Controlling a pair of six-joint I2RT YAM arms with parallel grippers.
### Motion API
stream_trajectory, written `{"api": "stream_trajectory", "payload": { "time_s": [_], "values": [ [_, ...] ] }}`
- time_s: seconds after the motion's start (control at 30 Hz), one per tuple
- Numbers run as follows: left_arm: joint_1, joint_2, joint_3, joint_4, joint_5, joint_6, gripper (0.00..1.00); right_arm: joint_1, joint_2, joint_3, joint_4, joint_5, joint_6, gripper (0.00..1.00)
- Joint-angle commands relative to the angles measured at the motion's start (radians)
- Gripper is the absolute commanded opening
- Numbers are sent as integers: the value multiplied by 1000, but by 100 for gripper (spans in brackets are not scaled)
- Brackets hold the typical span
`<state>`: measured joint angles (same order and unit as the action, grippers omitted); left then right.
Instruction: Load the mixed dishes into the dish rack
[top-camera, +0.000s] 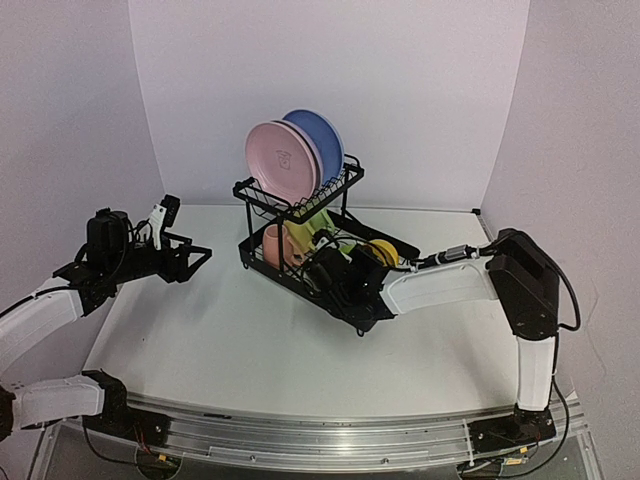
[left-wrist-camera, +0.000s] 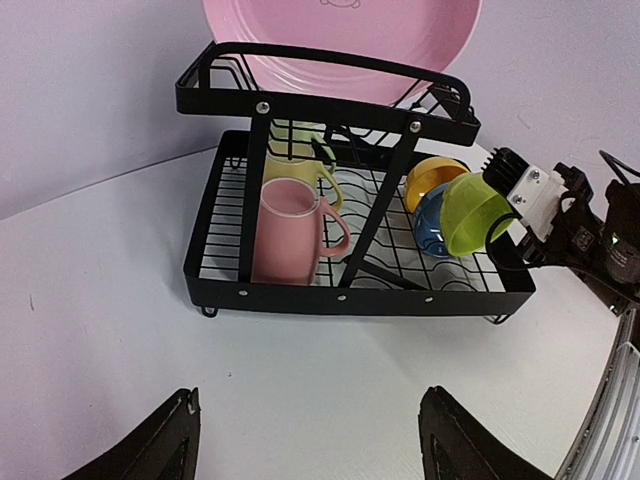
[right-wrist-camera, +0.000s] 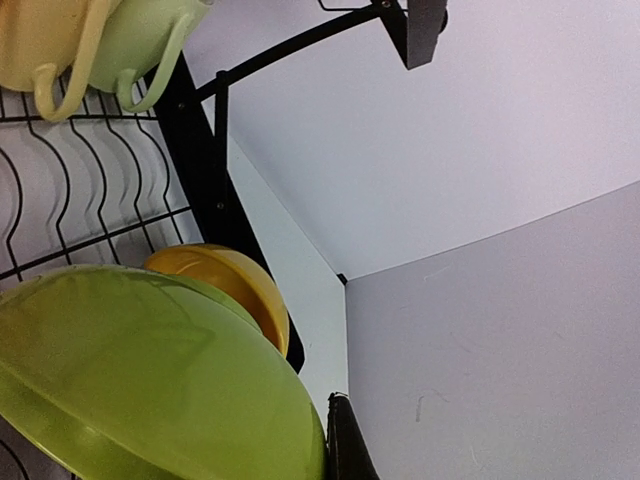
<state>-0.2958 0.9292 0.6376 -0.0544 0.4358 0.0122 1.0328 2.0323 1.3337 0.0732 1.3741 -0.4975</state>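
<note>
The black wire dish rack (top-camera: 352, 305) stands mid-table. The pink plate (top-camera: 280, 160) and blue plate (top-camera: 320, 135) stand upright in its upper shelf; the lavender plate is hidden between them. In the left wrist view the lower tray (left-wrist-camera: 360, 296) holds the pink mug (left-wrist-camera: 290, 230), yellow mug (left-wrist-camera: 298, 172), yellow bowl (left-wrist-camera: 432, 178) and blue bowl (left-wrist-camera: 432, 228). My right gripper (top-camera: 338, 275) reaches into the tray and is shut on the lime bowl (left-wrist-camera: 475, 210), tilted on edge against the blue bowl. The lime bowl (right-wrist-camera: 150, 380) fills the right wrist view beside one finger (right-wrist-camera: 345, 445); the light green mug (right-wrist-camera: 150, 40) shows above. My left gripper (left-wrist-camera: 310, 440) is open and empty, left of the rack.
The white walls close in the table at the back and sides; the right rear corner (right-wrist-camera: 342, 278) lies just past the rack. Bare table (left-wrist-camera: 120, 330) lies between my left gripper and the rack's front bar.
</note>
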Motion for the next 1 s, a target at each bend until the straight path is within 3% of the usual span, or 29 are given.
{"api": "stream_trajectory", "payload": {
  "time_s": [0.0, 0.97],
  "values": [
    [-2, 6, 16, -5, -17, 24, 74, -8, 39, 52, 77, 114, -8, 0],
    [-2, 6, 20, -24, -46, 31, 74, 24, 113, -3, 105, 134, -41, 0]
  ]
}}
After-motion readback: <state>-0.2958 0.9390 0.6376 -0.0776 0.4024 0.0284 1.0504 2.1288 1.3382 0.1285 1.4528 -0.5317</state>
